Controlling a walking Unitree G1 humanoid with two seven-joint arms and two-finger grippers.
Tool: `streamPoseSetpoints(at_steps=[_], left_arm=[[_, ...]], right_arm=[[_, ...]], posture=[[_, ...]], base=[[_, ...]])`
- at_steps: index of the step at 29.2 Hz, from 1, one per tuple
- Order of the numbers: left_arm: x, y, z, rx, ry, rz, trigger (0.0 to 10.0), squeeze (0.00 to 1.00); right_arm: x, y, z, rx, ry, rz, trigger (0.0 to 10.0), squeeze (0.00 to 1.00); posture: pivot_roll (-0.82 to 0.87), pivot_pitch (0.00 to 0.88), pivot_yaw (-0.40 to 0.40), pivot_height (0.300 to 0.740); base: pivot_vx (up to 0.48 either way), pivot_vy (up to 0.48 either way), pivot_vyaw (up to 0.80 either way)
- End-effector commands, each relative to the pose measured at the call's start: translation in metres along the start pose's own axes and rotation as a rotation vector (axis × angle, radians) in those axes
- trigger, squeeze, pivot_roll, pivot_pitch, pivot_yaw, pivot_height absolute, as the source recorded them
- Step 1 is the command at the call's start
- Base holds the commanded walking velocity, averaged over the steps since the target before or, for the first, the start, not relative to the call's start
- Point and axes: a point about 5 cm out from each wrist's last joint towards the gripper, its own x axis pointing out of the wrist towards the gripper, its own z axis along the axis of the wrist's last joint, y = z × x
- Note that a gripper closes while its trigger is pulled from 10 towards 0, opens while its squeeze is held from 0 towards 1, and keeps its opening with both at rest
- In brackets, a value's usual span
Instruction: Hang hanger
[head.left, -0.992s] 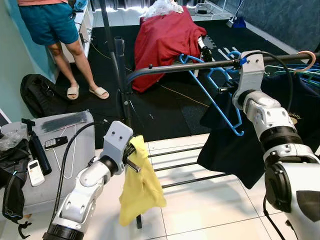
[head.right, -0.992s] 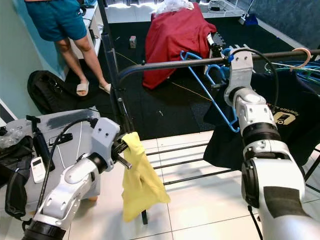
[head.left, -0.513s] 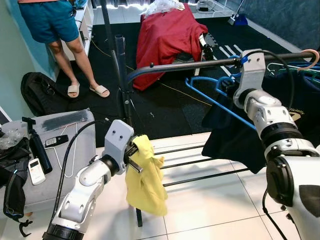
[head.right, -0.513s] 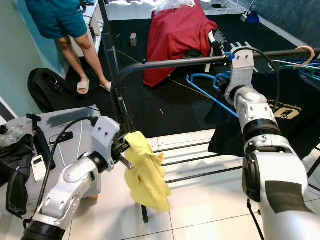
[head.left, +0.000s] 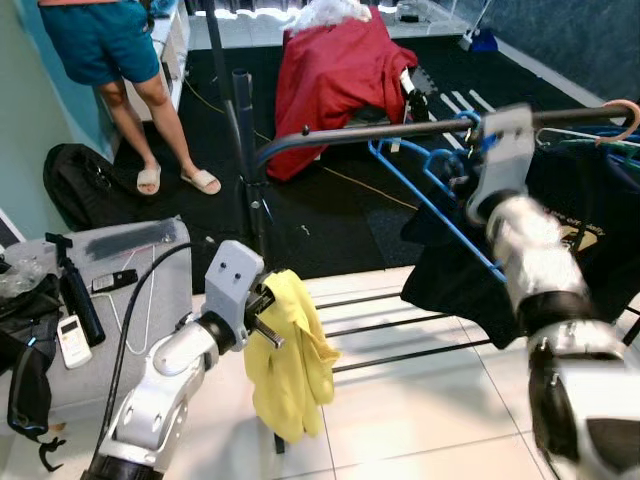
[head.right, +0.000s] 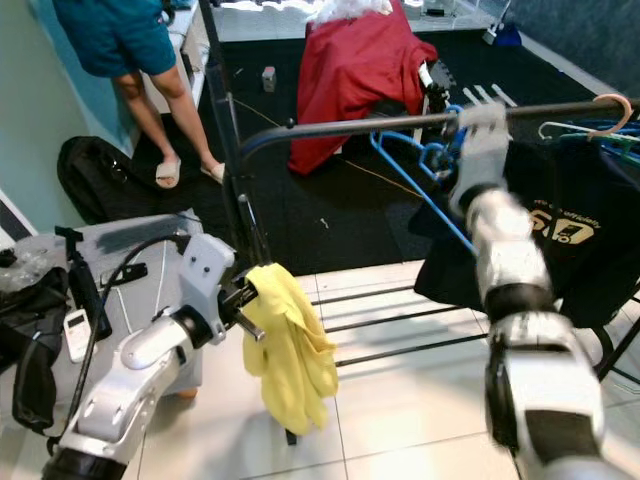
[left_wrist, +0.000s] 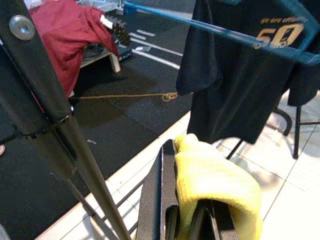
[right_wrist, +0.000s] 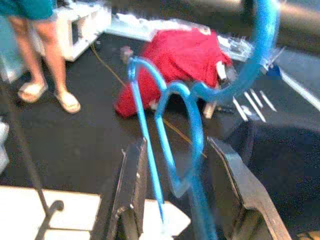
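White tiles (head.left: 420, 410), black mat (head.left: 330, 215), perhaps teal wall (head.left: 30, 150).

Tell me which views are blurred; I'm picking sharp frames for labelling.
Both eye views: the right arm is motion-smeared, the rest fairly sharp. Right wrist view: soft throughout, blue hanger streaked. Left wrist view: sharp on the yellow cloth.

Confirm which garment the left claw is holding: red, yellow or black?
The yellow cloth, clamped in the left claw. The black shirt hangs on the rail; the red one lies behind.
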Motion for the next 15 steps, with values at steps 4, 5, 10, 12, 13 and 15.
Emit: streamPoseSetpoints(at_steps=[4, 5, 10, 12, 13, 15], left_arm=[[-0.006, 0.004, 0.005, 0.013, -0.041, 0.013, 10.0, 0.0], [-0.007, 0.004, 0.004, 0.017, -0.035, 0.017, 10.0, 0.0], [-0.009, 0.004, -0.002, -0.026, -0.009, 0.047, 10.0, 0.0], [-0.009, 0.004, -0.004, -0.033, 0.0, 0.052, 10.0, 0.0], [-0.01, 0.003, -0.007, -0.049, 0.006, 0.058, 10.0, 0.0], [-0.011, 0.003, -0.01, -0.064, 0.01, 0.073, 10.0, 0.0]], right_arm=[[-0.037, 0.036, 0.009, -0.053, -0.179, 0.066, 10.0, 0.0], [-0.053, 0.049, 0.009, -0.068, -0.229, 0.082, 10.0, 0.0], [-0.089, 0.081, 0.006, -0.112, -0.356, 0.085, 10.0, 0.0], [-0.095, 0.088, 0.004, -0.117, -0.374, 0.079, 10.0, 0.0], [-0.103, 0.096, -0.003, -0.136, -0.372, 0.083, 10.0, 0.0], [-0.108, 0.106, -0.017, -0.138, -0.32, 0.106, 10.0, 0.0]], posture=[[-0.05, 0.096, 0.02, 0.74], [-0.05, 0.097, 0.022, 0.74], [-0.06, 0.098, 0.026, 0.74], [-0.06, 0.099, 0.026, 0.74], [-0.06, 0.103, 0.024, 0.74], [-0.06, 0.106, 0.023, 0.74]], base=[[0.0, 0.0, 0.0], [0.0, 0.0, 0.0], [0.0, 0.0, 0.0], [0.0, 0.0, 0.0], [0.0, 0.0, 0.0], [0.0, 0.0, 0.0]])
